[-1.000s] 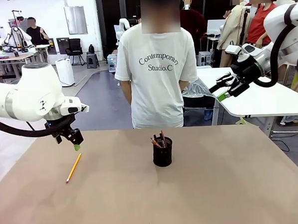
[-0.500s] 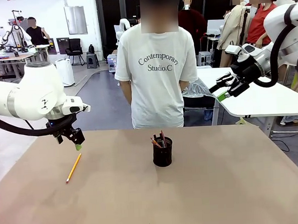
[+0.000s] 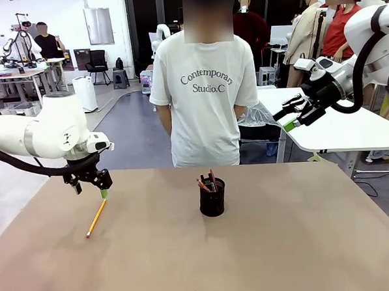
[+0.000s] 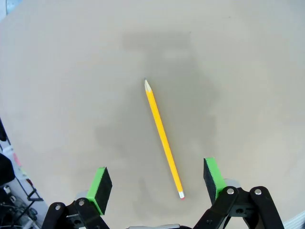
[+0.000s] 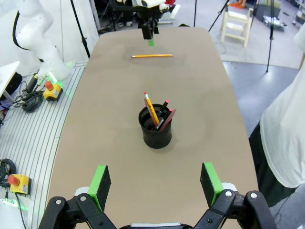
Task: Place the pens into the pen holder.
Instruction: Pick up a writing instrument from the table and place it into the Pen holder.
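Note:
A yellow-orange pencil (image 3: pixel 96 218) (image 4: pixel 163 139) (image 5: pixel 152 56) lies flat on the brown table at the left. My left gripper (image 3: pixel 100 189) (image 4: pixel 158 183) hovers open just above its far end, the pencil's eraser end lying between the green pads. The black mesh pen holder (image 3: pixel 212 197) (image 5: pixel 156 127) stands at mid-table with several pens and a pencil upright in it. My right gripper (image 3: pixel 291 119) (image 5: pixel 156 183) hangs open, high over the table's far right side, with nothing between its fingers.
A person in a white T-shirt (image 3: pixel 204 86) stands at the table's far edge behind the holder, hands behind the back. The brown table (image 3: pixel 284 245) is bare around the holder and pencil. A white table (image 3: pixel 350 127) stands behind on the right.
My left gripper has shifted slightly right and down toward the pencil's far end, with the wrist turning. The right arm, pencil and holder have not moved.

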`<state>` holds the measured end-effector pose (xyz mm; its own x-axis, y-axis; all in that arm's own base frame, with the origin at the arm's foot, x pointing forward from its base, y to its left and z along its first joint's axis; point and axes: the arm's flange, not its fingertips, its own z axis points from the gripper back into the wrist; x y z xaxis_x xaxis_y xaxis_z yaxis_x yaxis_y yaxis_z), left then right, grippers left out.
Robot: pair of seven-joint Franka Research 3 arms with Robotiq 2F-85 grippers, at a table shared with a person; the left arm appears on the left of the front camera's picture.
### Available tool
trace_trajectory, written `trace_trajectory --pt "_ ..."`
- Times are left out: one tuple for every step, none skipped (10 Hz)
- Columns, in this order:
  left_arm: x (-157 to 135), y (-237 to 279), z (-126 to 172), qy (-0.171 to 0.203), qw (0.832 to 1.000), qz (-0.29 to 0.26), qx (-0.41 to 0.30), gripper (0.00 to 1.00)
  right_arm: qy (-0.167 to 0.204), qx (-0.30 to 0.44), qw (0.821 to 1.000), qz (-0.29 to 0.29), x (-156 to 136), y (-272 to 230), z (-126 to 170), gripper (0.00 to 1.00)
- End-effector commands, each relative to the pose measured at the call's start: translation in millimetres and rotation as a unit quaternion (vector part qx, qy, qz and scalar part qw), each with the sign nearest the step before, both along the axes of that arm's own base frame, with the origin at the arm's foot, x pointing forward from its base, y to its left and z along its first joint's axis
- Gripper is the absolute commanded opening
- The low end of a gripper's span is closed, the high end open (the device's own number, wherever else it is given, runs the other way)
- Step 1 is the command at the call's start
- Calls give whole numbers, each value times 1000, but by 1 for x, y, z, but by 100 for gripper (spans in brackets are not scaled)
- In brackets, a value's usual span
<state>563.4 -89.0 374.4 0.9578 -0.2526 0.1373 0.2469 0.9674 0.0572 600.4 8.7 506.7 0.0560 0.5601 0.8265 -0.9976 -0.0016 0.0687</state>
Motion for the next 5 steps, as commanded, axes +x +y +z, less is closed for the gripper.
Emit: trace_trajectory --pt "9 4 -6 2 1000 19 -11 100 -1 -2 1000 0 2 1 2 100" --pt "11 8 -13 7 1000 25 -11 100 -1 -2 1000 0 2 1 2 100" --pt "13 9 -20 13 999 27 -13 100 -1 -2 1000 0 2 1 2 100" --pt "15 10 -29 20 999 28 -13 100 -1 -2 1000 0 2 1 2 100" --pt "19 11 -38 25 999 28 -19 100 -1 -2 1000 0 2 1 2 100"
